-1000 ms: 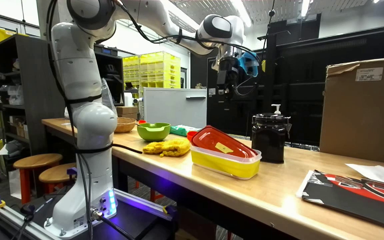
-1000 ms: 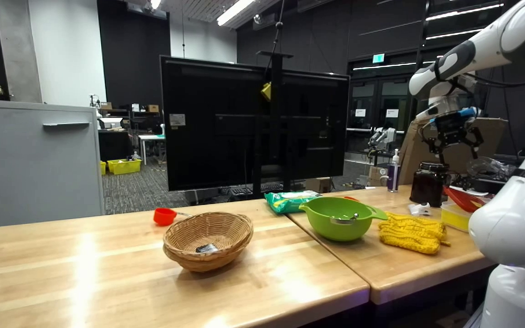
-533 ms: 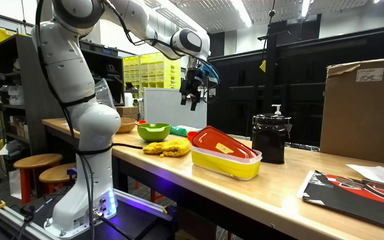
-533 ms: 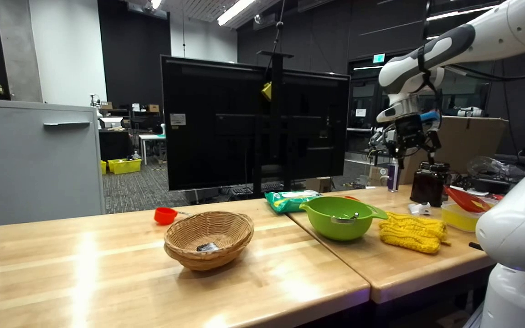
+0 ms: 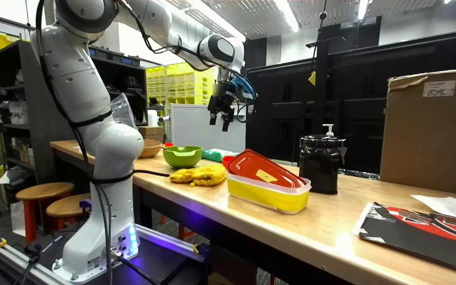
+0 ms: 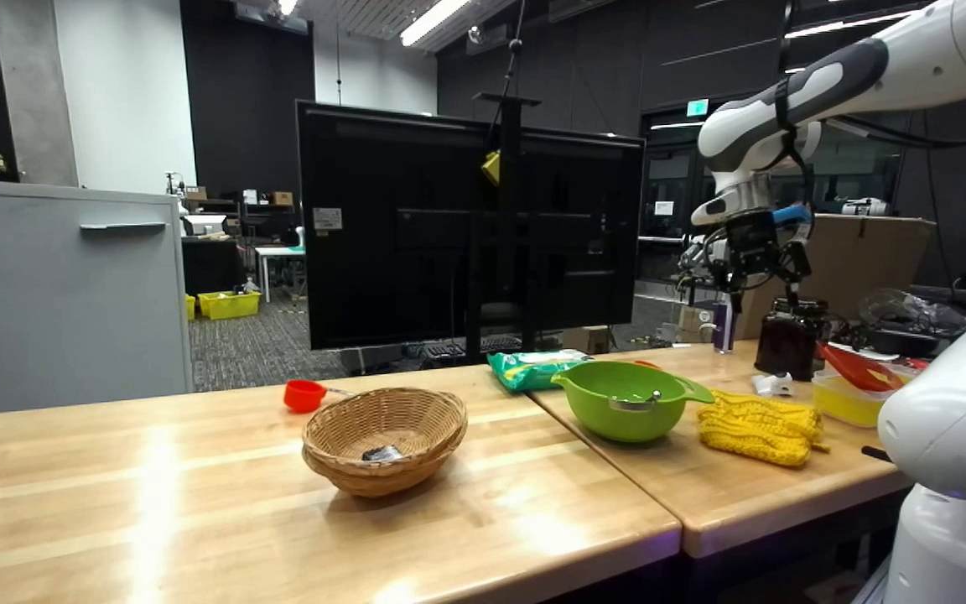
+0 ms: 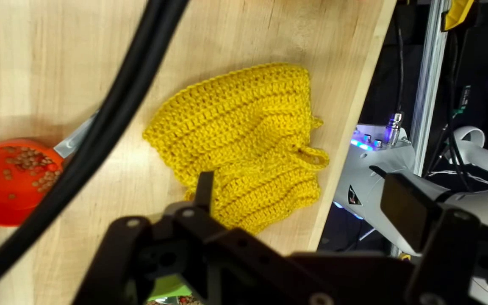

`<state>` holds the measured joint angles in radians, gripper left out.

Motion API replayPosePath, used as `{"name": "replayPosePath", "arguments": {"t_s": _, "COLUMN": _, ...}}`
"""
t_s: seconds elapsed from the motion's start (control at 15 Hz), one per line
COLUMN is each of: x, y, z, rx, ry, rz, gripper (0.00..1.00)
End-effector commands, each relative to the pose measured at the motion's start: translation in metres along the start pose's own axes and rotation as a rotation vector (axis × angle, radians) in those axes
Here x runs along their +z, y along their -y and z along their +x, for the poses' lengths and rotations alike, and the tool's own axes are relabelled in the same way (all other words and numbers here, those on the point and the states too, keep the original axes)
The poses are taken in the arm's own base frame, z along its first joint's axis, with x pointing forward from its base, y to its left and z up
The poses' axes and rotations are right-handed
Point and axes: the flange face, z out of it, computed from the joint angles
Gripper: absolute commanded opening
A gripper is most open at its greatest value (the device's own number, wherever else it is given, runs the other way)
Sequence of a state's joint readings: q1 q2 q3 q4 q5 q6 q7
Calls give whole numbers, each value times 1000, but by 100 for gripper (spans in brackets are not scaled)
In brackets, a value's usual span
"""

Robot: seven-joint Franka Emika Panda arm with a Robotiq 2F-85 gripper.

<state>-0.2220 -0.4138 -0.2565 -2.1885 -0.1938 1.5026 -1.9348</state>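
Observation:
My gripper (image 5: 219,123) is open and empty, high above the table in both exterior views (image 6: 764,300). In the wrist view its two fingers (image 7: 298,182) stand wide apart. Nearest below is a yellow knitted cloth (image 7: 244,135) with a small loop, lying by the table edge; it also shows in both exterior views (image 5: 200,175) (image 6: 760,428). The left finger overlaps the cloth in the wrist view, but the gripper is well above it. A red cup (image 7: 11,182) with small brown pieces inside lies beside the cloth. A green bowl (image 6: 625,407) stands next to the cloth, mostly hidden in the wrist view.
A clear container with yellow contents (image 5: 267,194) bears a tilted red lid (image 5: 265,172). A dark jar (image 5: 319,166), pump bottle (image 6: 724,327) and cardboard box (image 5: 430,130) stand beyond. A wicker basket (image 6: 384,482), another red cup (image 6: 303,396) and a green packet (image 6: 533,371) lie further along.
The arm has swung left in both exterior views, from near the dark jar to above the cloth, mostly in the first half second. The gripper is open; objects on the table have not moved.

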Motion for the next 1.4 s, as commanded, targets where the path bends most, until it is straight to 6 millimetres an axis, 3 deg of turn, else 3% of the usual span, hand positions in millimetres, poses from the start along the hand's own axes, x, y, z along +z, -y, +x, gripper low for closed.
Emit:
{"name": "replayPosePath", "arguments": {"t_s": 0.0, "x": 0, "y": 0, "z": 0, "rx": 0, "ry": 0, "rz": 1, "gripper": 100}}
{"name": "replayPosePath", "arguments": {"t_s": 0.8, "x": 0, "y": 0, "z": 0, "rx": 0, "ry": 0, "rz": 0, "gripper": 100}}
{"name": "replayPosePath", "arguments": {"t_s": 1.07, "x": 0, "y": -11, "z": 16, "rx": -195, "ry": 41, "rz": 18, "gripper": 100}}
{"name": "replayPosePath", "arguments": {"t_s": 1.33, "x": -4, "y": -9, "z": 13, "rx": -419, "ry": 93, "rz": 18, "gripper": 100}}
